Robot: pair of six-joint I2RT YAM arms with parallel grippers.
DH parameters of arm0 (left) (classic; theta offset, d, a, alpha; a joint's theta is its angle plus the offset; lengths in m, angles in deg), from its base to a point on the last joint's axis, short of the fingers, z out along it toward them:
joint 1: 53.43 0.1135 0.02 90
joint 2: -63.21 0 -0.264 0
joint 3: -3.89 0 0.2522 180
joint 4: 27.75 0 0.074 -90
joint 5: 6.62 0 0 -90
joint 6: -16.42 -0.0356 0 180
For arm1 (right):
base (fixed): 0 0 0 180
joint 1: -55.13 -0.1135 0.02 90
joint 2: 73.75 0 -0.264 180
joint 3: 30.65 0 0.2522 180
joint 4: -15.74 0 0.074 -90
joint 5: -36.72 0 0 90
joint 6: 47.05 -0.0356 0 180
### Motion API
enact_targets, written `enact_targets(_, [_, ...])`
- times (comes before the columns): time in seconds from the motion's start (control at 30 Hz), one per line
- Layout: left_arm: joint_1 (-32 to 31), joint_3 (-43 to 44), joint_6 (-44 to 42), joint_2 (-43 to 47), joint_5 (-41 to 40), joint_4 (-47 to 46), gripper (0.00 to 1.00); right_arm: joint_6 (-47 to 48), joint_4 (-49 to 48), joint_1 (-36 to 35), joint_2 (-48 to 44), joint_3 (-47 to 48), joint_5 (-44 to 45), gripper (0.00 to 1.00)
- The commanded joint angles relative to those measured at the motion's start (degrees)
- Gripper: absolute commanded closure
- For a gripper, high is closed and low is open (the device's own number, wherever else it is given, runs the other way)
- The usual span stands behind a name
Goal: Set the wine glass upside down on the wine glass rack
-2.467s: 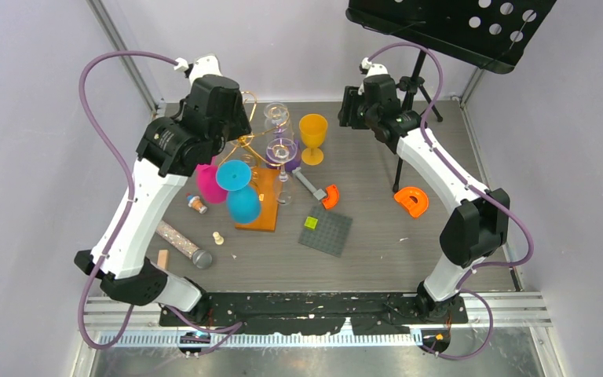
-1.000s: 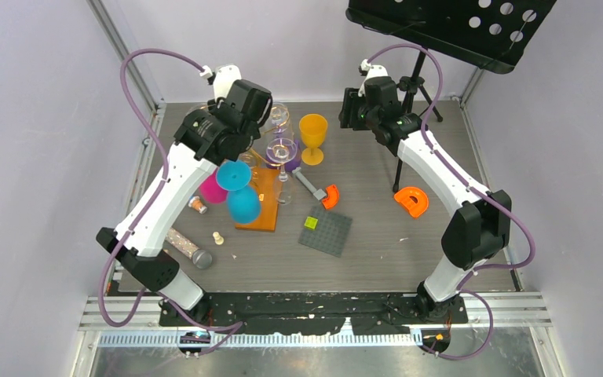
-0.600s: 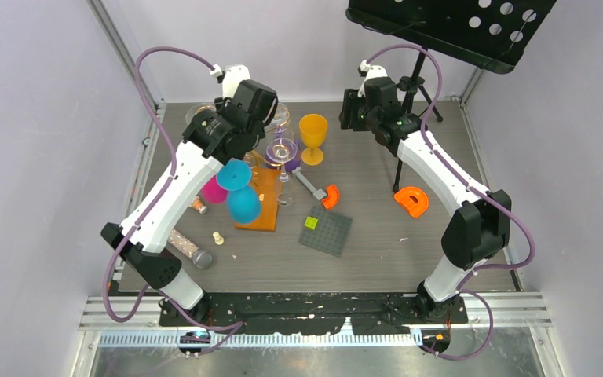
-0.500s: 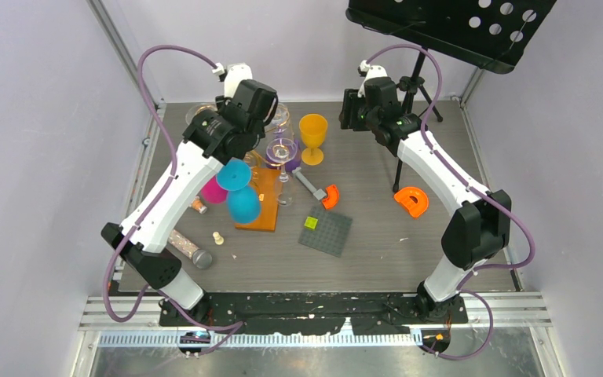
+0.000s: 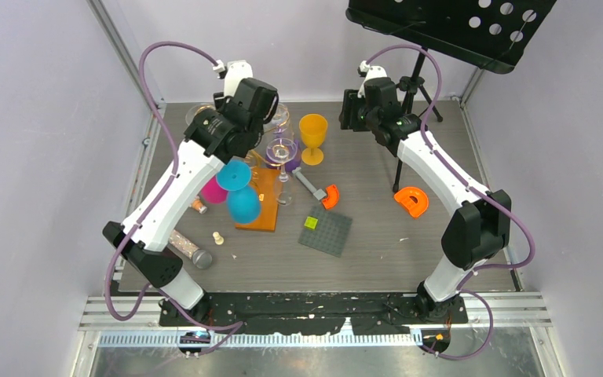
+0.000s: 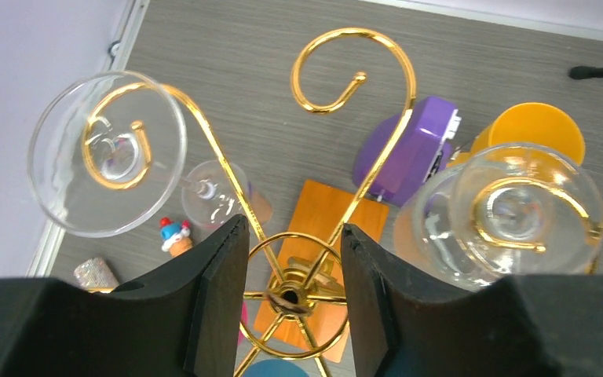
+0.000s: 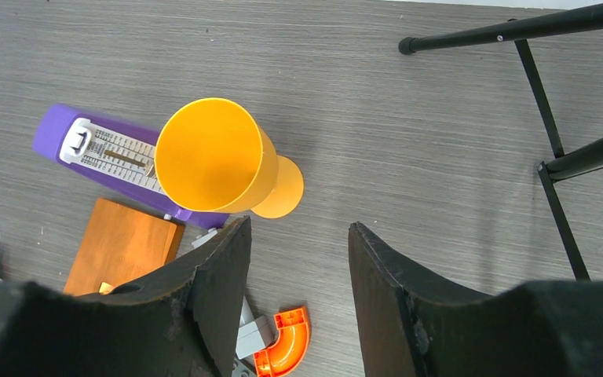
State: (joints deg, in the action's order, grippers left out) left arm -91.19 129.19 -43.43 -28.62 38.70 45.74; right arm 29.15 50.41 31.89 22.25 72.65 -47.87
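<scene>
Above the gold rack point(image 6: 289, 297), my left hand point(image 6: 292, 228) hangs and looks down at a slant. Its two black fingers are spread apart and hold nothing. The middle ring of the rack shows in the gap below them.

The orange wine glass point(image 7: 212, 165) is the one I think has to go up next. It stands on the gray table point(image 7: 408, 118), just beside a purple box point(image 7: 110, 161). Its mouth points up and its stem runs straight up and down, so it needs a flip before it can hang. It sits a little to the left of my right hand point(image 7: 300, 226). That hand is spread wide too, and empty. My right hand looks nearer to the glass, so I guess it should do the grabbing.

The rack is thin, shiny wire with round curls on top. It stands on a flat orange wood block point(image 7: 122, 243). One clear glass point(image 6: 106, 153) hangs from a curl on one side, and another clear glass point(image 6: 510, 212) hangs on the other side. Both look smooth and see-through. One curl point(image 6: 355, 31) at the far end holds no glass. The orange glass looks like smooth plastic, with a deep cup and a round foot.
</scene>
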Motion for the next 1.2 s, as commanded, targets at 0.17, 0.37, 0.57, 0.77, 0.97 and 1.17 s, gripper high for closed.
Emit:
enact_targets(0.17, [2.77,-0.61,13.34,2.63,-5.43,4.23,0.54,0.41,-2.36,0.02,-2.67,-0.11,-0.75,0.45])
enact_targets(0.37, [2.81,1.44,15.65,-0.01,-6.80,5.03,0.56,0.78,-2.36,0.04,-2.65,0.02,-0.85,0.45])
enact_targets(0.57, [2.78,2.17,17.42,-2.33,-6.90,5.58,0.56,1.60,-2.17,0.04,-2.69,-0.11,-0.73,0.45])
enact_targets(0.77, [2.83,1.58,18.27,-3.21,-8.09,5.87,0.60,1.65,-2.10,-0.01,-2.58,-0.24,-0.73,0.44])
enact_targets(0.97, [2.84,0.65,18.28,-3.90,-8.66,5.24,0.67,1.86,-2.10,0.04,-2.66,-0.41,-0.68,0.44])
enact_targets(1.17, [2.82,0.03,18.01,-4.48,-8.35,5.17,0.78,2.20,-2.12,0.01,-2.88,-0.70,-0.37,0.44])
